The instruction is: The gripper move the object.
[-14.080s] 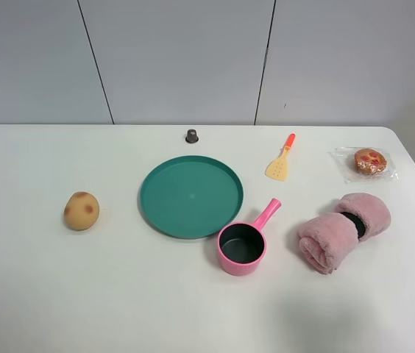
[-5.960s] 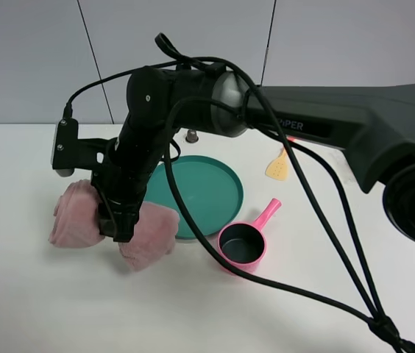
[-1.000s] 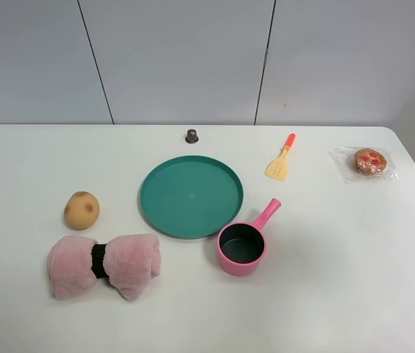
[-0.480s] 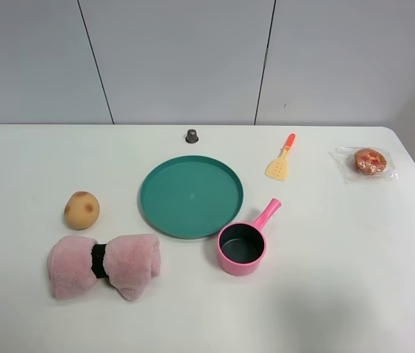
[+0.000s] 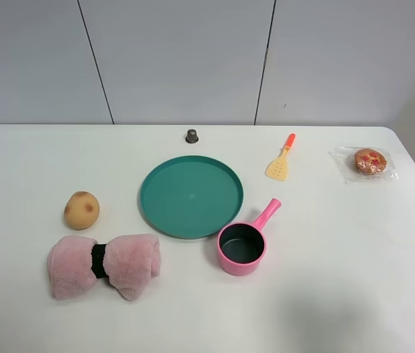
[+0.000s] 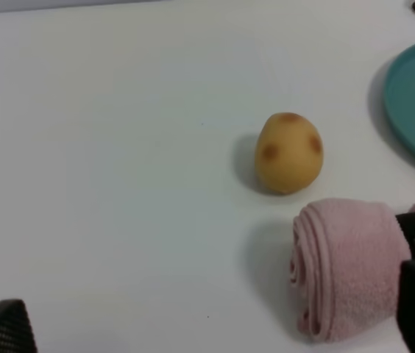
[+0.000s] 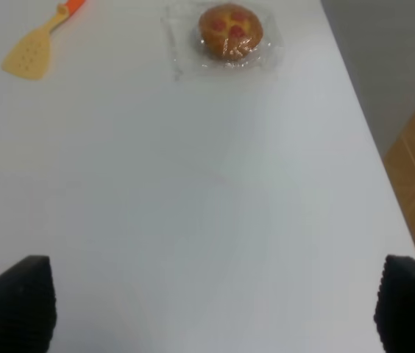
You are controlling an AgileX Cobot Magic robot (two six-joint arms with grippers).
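Observation:
The pink plush towel (image 5: pixel 104 265), cinched by a black band, lies on the white table at the front left, just in front of a yellow potato (image 5: pixel 82 209). No gripper touches it. It also shows in the left wrist view (image 6: pixel 347 276), beside one dark finger. My left gripper (image 6: pixel 211 318) is open and empty, its fingertips wide apart at the picture's corners. My right gripper (image 7: pixel 211 305) is open and empty over bare table at the right side. Neither arm shows in the exterior high view.
A green plate (image 5: pixel 191 197) lies mid-table, with a pink saucepan (image 5: pixel 241 246) at its front right. A yellow spatula (image 5: pixel 281 159), a wrapped cookie (image 5: pixel 370 161) and a small dark cap (image 5: pixel 191 136) lie further back. The table's right edge (image 7: pixel 373 147) is near the cookie.
The towel lay at the front right, then the arm carried it to the front left and withdrew out of view. Nothing has moved in the last second.

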